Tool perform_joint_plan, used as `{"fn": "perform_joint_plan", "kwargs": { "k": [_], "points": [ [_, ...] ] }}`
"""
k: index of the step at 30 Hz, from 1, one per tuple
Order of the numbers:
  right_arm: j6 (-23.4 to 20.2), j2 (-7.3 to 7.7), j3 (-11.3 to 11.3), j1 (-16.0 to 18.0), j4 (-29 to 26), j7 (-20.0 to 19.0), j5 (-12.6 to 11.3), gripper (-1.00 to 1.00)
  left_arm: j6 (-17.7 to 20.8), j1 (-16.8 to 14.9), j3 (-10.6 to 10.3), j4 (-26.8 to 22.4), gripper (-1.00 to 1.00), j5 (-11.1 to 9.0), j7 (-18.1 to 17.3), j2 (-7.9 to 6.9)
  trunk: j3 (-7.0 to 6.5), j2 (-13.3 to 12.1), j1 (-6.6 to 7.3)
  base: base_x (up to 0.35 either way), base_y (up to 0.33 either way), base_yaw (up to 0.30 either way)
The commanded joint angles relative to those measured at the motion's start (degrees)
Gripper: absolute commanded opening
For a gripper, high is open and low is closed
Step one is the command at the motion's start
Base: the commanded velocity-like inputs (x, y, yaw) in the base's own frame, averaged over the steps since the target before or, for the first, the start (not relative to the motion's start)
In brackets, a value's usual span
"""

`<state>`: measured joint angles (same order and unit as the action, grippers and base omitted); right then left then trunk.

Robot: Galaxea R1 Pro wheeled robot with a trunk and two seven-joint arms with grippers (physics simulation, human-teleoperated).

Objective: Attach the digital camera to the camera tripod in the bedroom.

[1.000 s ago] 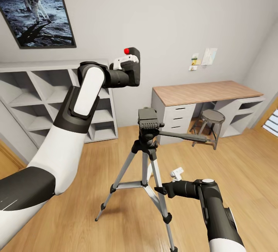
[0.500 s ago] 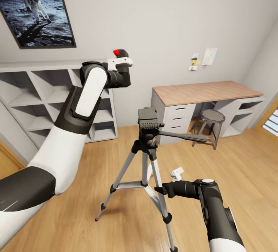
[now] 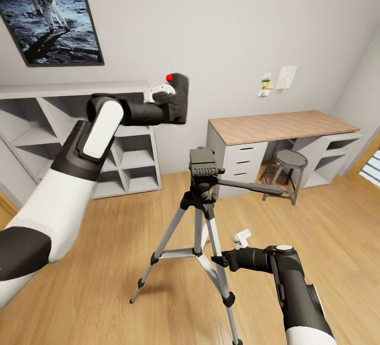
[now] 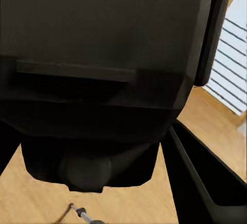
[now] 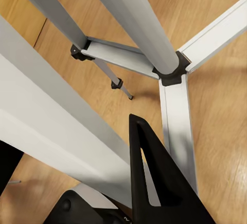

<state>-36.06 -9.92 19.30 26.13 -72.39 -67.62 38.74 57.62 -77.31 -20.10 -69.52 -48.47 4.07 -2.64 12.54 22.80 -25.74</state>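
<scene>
In the head view the black digital camera (image 3: pixel 178 98), red dot on top, hangs in the air in front of the white wall, with my left gripper (image 3: pixel 164 93) shut on it. It is above and to the left of the camera tripod's black head (image 3: pixel 202 164). In the left wrist view the camera's dark body (image 4: pixel 103 64) sits close, beside one black finger (image 4: pixel 206 183). The camera tripod (image 3: pixel 203 229) stands on the wood floor, its pan handle (image 3: pixel 253 187) pointing right. My right gripper (image 3: pixel 219 259) is low down, open around a silver tripod leg (image 5: pixel 56 116), with one finger (image 5: pixel 154 177) against it.
White cube shelving (image 3: pixel 132 160) lines the wall at left under an astronaut picture (image 3: pixel 50 12). A wood-topped desk (image 3: pixel 279 126) with drawers and a round stool (image 3: pixel 290 160) stand at right behind the tripod. Open plank floor (image 3: pixel 105 260) lies to the left of the tripod.
My left elbow dropped and swung left, leaving the forearm nearly level. The camera swung left, then back right, and now sits slightly lower. The right arm and tripod stayed still.
</scene>
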Motion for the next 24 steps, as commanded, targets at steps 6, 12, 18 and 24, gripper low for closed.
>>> {"fn": "perform_joint_plan", "kwargs": {
  "k": [6,12,18,24],
  "points": [
    [-0.25,-0.08,0.18,0.06,-0.02,-0.49,0.90,-1.00,-7.02,-0.45,1.50,-1.20,-1.00,7.15,-10.19,-2.72,0.13,0.11,-0.04,0.000,0.000,0.000],
    [-0.24,-0.08,0.21,0.06,-0.03,-0.49,0.90,-1.00,-12.55,-0.47,1.61,-4.63,-1.00,10.29,-9.28,-2.90,0.13,0.11,-0.04,0.000,0.000,0.000],
    [-0.28,-0.08,0.21,0.06,-0.07,-0.49,0.86,-1.00,-14.06,-0.47,1.17,-5.99,-1.00,11.08,-8.50,-2.92,0.13,0.11,-0.04,0.000,0.000,0.000],
    [-0.32,-0.08,0.19,0.06,-0.20,-0.49,0.89,-1.00,-12.75,-0.39,1.09,-6.31,-1.00,10.15,-10.32,-3.67,0.13,0.11,-0.04,0.015,0.000,0.000]
  ]
}}
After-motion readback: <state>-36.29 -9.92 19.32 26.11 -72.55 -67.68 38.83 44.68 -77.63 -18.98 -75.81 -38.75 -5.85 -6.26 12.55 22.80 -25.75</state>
